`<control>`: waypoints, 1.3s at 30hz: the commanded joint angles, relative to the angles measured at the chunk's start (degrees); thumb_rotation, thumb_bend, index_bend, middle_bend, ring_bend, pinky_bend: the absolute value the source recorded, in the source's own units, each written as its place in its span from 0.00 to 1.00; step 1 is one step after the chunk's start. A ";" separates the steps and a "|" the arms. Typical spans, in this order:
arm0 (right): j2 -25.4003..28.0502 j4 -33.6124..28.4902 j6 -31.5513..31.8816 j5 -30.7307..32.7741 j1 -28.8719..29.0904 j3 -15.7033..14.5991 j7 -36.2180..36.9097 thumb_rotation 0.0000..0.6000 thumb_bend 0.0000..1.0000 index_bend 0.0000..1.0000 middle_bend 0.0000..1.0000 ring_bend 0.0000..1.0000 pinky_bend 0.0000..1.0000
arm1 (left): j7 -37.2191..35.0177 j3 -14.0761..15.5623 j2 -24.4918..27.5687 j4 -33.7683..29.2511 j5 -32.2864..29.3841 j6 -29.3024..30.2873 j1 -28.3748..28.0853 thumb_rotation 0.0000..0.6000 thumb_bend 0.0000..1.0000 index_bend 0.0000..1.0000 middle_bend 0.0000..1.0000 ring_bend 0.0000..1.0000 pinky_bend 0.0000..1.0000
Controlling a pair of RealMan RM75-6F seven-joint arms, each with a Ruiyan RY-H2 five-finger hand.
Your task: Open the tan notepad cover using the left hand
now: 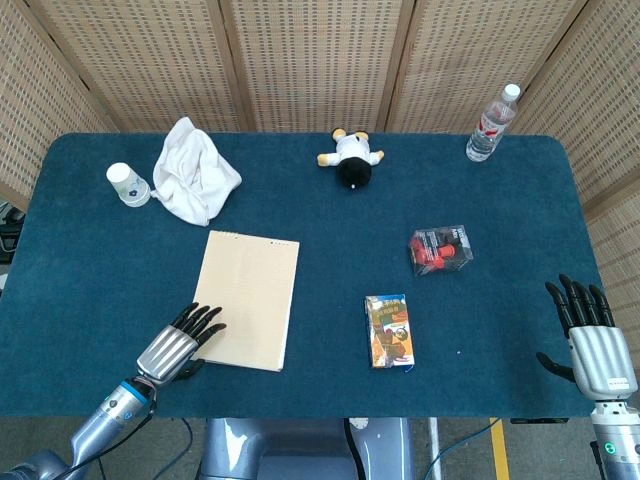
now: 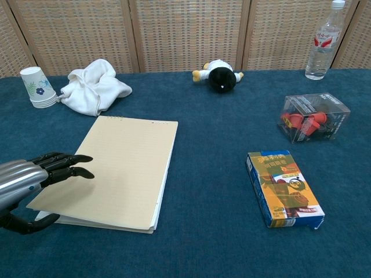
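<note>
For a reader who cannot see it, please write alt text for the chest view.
The robot's left hand lifts the near-left corner of a tan notepad cover on a blue table. Behind lie a white cloth, paper cups, a plush toy and a bottle; two boxes are to the right.

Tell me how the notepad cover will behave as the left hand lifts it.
The cover is thin card, so it will probably bend rather than stay flat. Its near-left corner is raised at the left hand, suggesting it is light. The notepad may slide on the table.
</note>
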 commanded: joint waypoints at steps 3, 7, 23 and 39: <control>0.00 -0.01 0.01 -0.06 0.00 -0.03 0.17 1.00 0.00 0.00 0.00 0.00 0.00 | 0.95 -1.58 0.67 -1.79 -0.93 -0.14 -1.19 1.00 0.45 0.17 0.00 0.00 0.00; 0.04 -0.03 -0.01 0.00 0.00 -0.02 0.30 1.00 0.00 0.00 0.00 0.00 0.00 | 1.77 -4.11 1.39 -3.97 -2.72 -0.90 -2.73 1.00 0.45 0.17 0.00 0.00 0.00; 0.28 -0.19 -0.25 0.37 0.10 0.19 0.92 1.00 0.00 0.00 0.00 0.00 0.00 | 3.99 -4.25 2.94 -5.95 -7.28 -7.93 -5.65 1.00 0.45 0.17 0.00 0.00 0.00; 0.38 -0.30 -0.78 0.51 0.25 0.05 1.32 1.00 0.00 0.00 0.00 0.00 0.00 | 2.17 -5.57 -1.07 -0.72 -5.63 -3.62 -6.77 1.00 0.57 0.48 0.32 0.26 0.21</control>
